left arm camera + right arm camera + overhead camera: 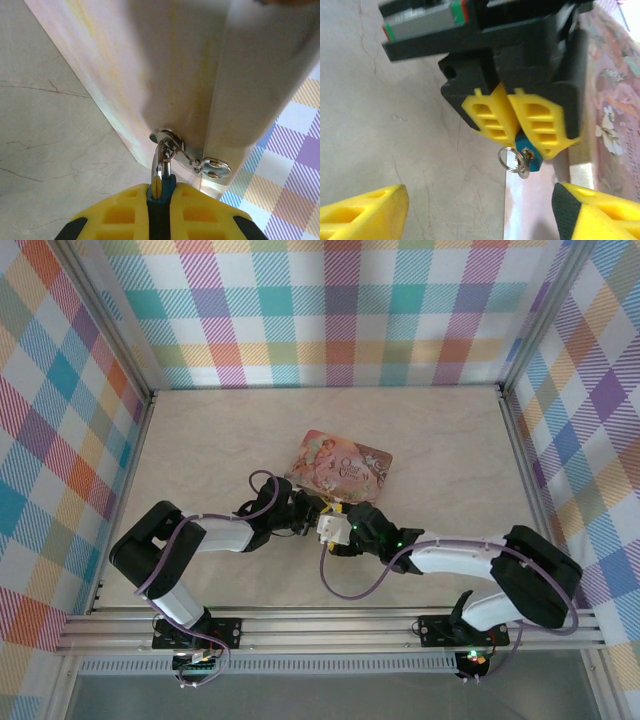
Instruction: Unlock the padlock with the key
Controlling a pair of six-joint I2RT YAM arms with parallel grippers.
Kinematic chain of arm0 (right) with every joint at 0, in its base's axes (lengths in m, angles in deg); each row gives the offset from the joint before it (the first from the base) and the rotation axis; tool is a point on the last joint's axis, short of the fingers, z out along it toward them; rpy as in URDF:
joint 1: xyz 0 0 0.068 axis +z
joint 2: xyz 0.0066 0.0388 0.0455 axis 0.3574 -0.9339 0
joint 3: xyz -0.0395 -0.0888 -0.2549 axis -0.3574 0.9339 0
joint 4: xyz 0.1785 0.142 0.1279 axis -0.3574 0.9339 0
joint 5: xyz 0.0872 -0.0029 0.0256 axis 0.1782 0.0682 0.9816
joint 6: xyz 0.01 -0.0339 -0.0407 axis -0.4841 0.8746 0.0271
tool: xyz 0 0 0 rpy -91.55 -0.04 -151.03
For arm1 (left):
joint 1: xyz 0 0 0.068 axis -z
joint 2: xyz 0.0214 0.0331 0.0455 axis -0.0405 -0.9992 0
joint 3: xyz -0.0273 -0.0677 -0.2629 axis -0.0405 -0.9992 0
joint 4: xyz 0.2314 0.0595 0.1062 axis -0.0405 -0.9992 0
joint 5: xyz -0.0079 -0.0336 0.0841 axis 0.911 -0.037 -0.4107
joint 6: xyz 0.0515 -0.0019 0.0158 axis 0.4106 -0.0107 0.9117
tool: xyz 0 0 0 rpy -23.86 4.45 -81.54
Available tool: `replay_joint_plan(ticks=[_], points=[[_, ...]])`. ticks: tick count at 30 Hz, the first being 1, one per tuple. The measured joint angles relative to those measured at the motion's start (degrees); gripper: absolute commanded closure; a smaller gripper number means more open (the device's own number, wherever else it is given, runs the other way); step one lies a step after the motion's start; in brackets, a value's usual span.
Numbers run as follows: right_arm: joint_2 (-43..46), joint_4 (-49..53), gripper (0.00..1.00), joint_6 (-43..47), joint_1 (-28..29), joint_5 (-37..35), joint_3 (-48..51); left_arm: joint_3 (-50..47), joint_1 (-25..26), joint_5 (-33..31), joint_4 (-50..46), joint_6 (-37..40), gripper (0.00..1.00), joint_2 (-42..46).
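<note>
The right claw (pixel 479 195) stood spread wide, its 2 yellow fingers (pixel 365 212) parted at either side with nothing between them but bare desk (pixel 395 100) and the side of the pink tin. Just ahead of it, the left claw (pixel 160 200) was pressed together on the padlock (pixel 529 151), pinching the teal body so that only its lower end poked out toward the right claw. At that end hung a small silvery ring (pixel 507 156) and, touching it, the key (pixel 522 170), a mere sliver against the lock's underside. Beyond the left claw's tips, the thin shackle (pixel 161 160) ran through the hasp (pixel 212 167) on the pink tin (pixel 165 75), so the lock looked fastened. The step in hand seemed to be this: 1 claw steadying the lock while the other prepared to take the key. The next move would call for a fine pinch on the key's head and a turn that did not drag the padlock out of its hold. The keyhole was hidden, so whether the blade was seated or merely dangling could not be told. From overhead, both items were too small to make out.
</note>
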Motion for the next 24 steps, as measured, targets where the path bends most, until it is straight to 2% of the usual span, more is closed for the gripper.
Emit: replay_joint_plan(ticks=[4,16,24], points=[[-1.99,-0.76,0.33,1.11,0.22,-1.2,-0.98,0.02,0.0,0.0,0.0,-0.15,1.0,0.0],[-5.03,-3.65,0.58,1.46,0.31,-4.63,-1.81,0.02,0.02,0.02,0.0,-0.33,1.0,0.0],[-5.38,-5.6,0.68,1.22,0.31,-5.27,-1.86,0.02,0.07,0.22,0.02,-0.33,1.0,0.0]])
